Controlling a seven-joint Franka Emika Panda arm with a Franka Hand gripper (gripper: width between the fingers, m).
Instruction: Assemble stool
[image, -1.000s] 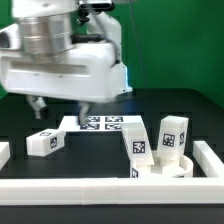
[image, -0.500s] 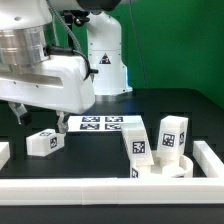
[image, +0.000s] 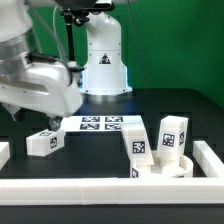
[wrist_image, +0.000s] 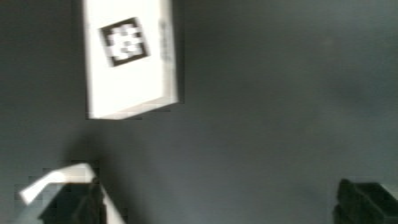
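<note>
jaws wide open, holding nothing, hanging over dark desk (image: 95, 152), loose stool leg (wrist_image: 134, 70) lying flat nearby, untouched

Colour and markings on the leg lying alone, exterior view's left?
White leg with a black-and-white square tag; clearest in wrist view.

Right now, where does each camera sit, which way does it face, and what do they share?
Exterior view: off the arm, low behind the white rail, facing across the black table toward the robot base; the arm fills the exterior view's left.
Wrist view: on the wrist, looking down at the table past the fingertips of the open end effector.
Shared: the table and, probably, the lying leg, the wrist view's tagged block.
</note>
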